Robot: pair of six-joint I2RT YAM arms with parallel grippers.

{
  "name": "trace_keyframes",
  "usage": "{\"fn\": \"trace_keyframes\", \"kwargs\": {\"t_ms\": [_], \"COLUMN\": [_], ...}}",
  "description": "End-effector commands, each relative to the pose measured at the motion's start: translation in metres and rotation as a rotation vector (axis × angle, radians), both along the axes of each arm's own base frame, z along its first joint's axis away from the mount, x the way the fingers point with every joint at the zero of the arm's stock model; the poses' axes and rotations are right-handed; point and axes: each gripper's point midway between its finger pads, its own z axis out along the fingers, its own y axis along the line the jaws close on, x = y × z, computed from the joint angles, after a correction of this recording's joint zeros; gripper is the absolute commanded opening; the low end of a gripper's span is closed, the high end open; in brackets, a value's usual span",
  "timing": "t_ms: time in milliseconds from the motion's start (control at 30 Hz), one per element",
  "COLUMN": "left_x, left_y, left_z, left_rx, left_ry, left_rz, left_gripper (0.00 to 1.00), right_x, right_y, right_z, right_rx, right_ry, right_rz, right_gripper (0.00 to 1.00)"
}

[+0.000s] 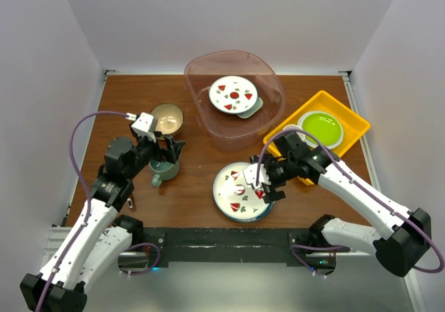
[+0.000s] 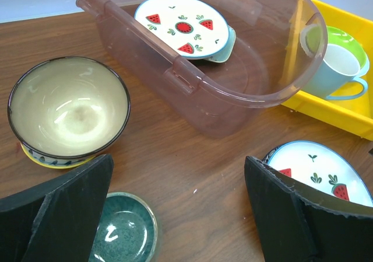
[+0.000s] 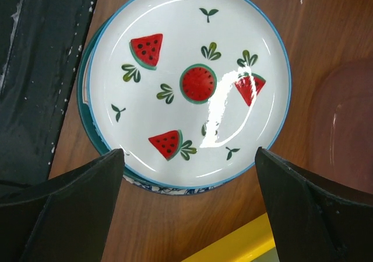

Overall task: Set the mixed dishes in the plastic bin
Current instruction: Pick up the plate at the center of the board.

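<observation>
The plastic bin (image 1: 271,83) stands at the back centre and holds a watermelon plate (image 1: 233,94) lying on a pale mint tray (image 1: 252,108). A second watermelon plate (image 1: 236,190) tops a stack at the front centre, with a blue floral plate (image 3: 169,188) under it. My right gripper (image 1: 264,181) is open and empty over the stack's right edge; in the right wrist view (image 3: 189,151) the jaws straddle the plate's near rim. My left gripper (image 1: 170,147) is open and empty above the teal mug (image 1: 164,170), beside the tan bowl (image 1: 167,118). In the left wrist view (image 2: 178,163) the mug (image 2: 125,230) sits by the left finger.
A yellow tray (image 1: 351,121) at the right holds a lime-green plate (image 1: 321,128) and a pale blue mug (image 2: 338,69). The tan bowl (image 2: 69,107) rests on a small yellow saucer (image 2: 36,157). White walls enclose the table on three sides.
</observation>
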Motion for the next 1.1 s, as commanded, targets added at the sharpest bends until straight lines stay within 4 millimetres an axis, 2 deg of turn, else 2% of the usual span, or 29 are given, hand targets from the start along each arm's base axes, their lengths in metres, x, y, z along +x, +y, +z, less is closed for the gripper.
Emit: {"fn": "trace_keyframes", "kwargs": {"t_ms": [0,1067], "left_x": [0.005,0.007], "left_y": [0.004,0.004], "left_z": [0.008,0.006], "left_rx": [0.011,0.015], "left_ry": [-0.048,-0.041], "left_rz": [0.016,0.017], "left_gripper": [1.00,1.00], "right_x": [0.009,-0.019], "right_y": [0.006,0.014], "right_z": [-0.007,-0.055], "right_rx": [-0.018,-0.115], "right_ry": [-0.063,-0.059], "right_rz": [-0.001,0.076], "right_gripper": [0.98,0.98]}}
